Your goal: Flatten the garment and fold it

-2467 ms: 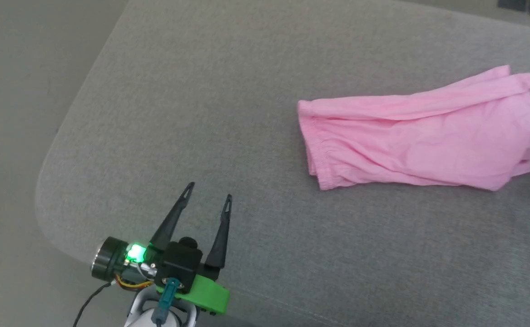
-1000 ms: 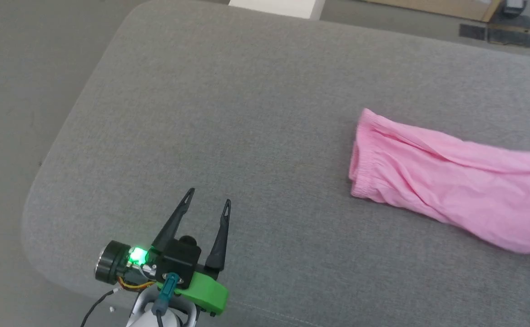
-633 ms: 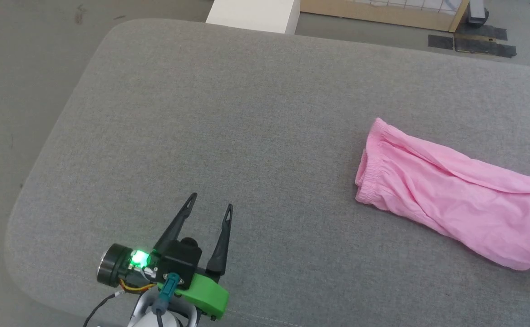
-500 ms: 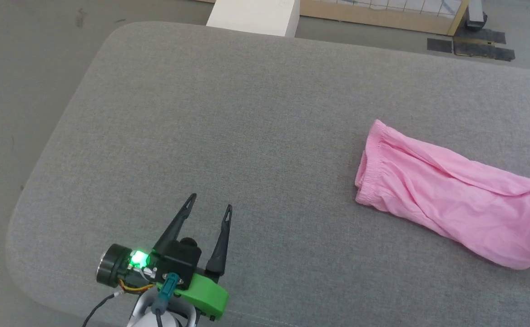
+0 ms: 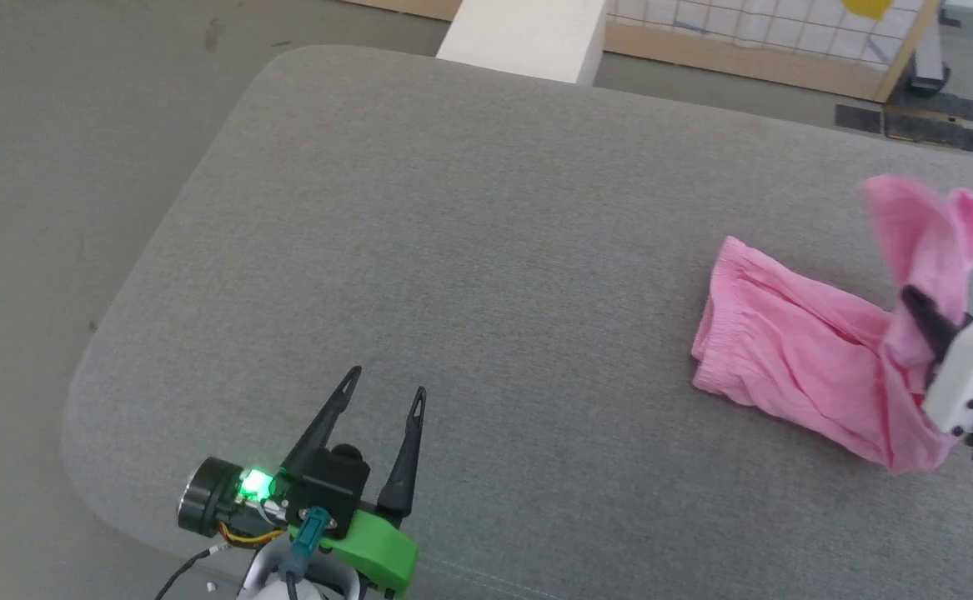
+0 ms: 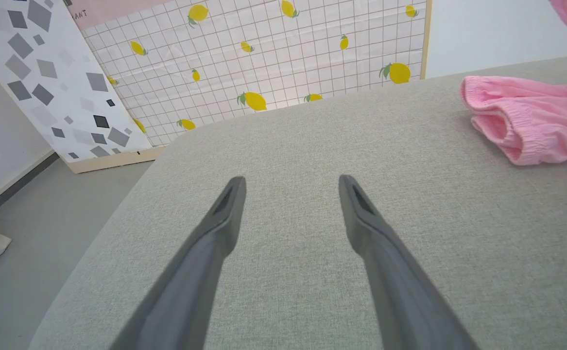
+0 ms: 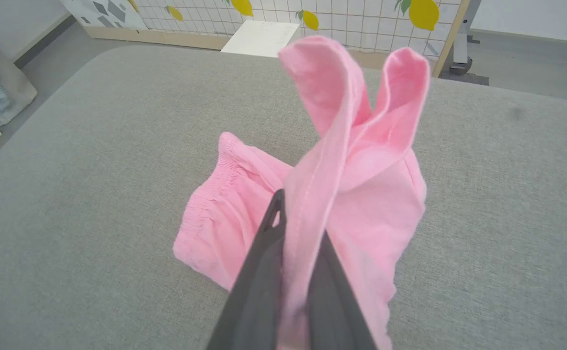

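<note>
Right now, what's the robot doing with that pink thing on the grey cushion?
The robot's right hand is shut on one leg end of the light pink thin-fabric shorts, holding that end up off the grey upholstered cushion. The gathered waistband end lies doubled over on the cushion, so the shorts are folded in half lengthwise but not fully folded yet. The left hand is open over the cushion's near left part, apart from the shorts and holding nothing.

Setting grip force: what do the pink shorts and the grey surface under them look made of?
Shorts: thin, matte woven cloth, likely cotton-like; fine creases, gathered waistband, soft folds pinched in the right pincer. Surface: grey matte upholstery fabric with visible weave, seemingly padded; rounded corner, stitched seam.
</note>
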Controlling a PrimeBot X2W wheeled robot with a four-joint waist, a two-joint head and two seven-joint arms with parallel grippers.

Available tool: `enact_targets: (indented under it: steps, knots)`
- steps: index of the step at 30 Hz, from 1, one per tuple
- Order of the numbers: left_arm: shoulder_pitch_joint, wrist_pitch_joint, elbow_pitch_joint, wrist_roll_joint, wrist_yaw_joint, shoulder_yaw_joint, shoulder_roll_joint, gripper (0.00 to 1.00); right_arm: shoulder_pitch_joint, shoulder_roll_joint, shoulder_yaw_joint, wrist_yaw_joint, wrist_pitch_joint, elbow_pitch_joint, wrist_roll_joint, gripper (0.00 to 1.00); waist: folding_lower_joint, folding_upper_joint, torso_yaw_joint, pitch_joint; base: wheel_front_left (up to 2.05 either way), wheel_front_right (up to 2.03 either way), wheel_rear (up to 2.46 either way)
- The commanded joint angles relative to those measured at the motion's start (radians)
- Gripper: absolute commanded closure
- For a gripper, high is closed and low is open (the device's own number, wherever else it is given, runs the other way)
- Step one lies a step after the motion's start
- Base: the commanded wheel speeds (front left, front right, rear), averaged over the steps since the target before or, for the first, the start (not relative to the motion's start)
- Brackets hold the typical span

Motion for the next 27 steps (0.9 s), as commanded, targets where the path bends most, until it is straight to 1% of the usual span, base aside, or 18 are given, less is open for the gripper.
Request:
enact_targets:
  steps: [1,4,10,11,12,19,21,25,27]
  knots:
    - [0.013,0.0,0.0,-0.004,0.004,-0.001,0.001,0.0,-0.022,0.01,0.016,0.003,0.002,-0.004,0.006,1.0,0.0,0.0,0.024,0.0,0.0,0.0,0.0]
    - [0.01,-0.002,0.001,-0.004,0.005,-0.004,-0.003,0.0,-0.043,0.025,0.063,0.003,0.009,0.008,0.0,1.0,0.0,0.0,0.046,0.007,0.0,0.0,0.0]
    - [0.007,-0.009,0.008,-0.005,0.007,-0.007,-0.013,0.0,-0.081,0.056,0.142,0.003,0.016,0.072,-0.022,1.0,0.0,0.0,0.084,0.025,0.0,0.0,0.0]
    - [0.007,-0.011,0.009,-0.005,0.007,-0.008,-0.015,0.0,-0.083,0.052,0.162,0.003,0.015,0.088,-0.032,1.0,0.0,0.0,0.091,0.029,0.0,0.0,0.0]
    - [0.007,-0.013,0.011,-0.006,0.007,-0.009,-0.018,0.0,-0.087,0.035,0.204,0.003,0.009,0.114,-0.055,1.0,0.0,0.0,0.1,0.034,0.0,0.0,0.0]
    - [-0.002,-0.02,0.023,-0.006,0.007,-0.012,-0.032,0.0,-0.109,-0.023,0.342,0.003,-0.036,0.223,-0.095,1.0,0.0,0.0,0.116,0.049,0.0,0.0,0.0]
    - [-0.006,-0.022,0.026,-0.007,0.007,-0.01,-0.035,0.0,-0.123,-0.043,0.399,0.003,-0.056,0.239,-0.088,0.0,0.0,0.0,0.116,0.052,0.0,0.0,0.0]
    - [-0.015,-0.025,0.04,-0.013,0.006,0.0,-0.037,0.0,-0.152,-0.07,0.485,0.003,-0.097,0.254,-0.037,0.0,0.0,0.0,0.103,0.043,0.0,0.0,0.0]
    - [-0.02,-0.027,0.045,-0.016,0.004,0.004,-0.035,0.0,-0.167,-0.093,0.528,0.003,-0.114,0.251,-0.022,0.0,0.0,0.0,0.09,0.031,0.0,0.0,0.0]
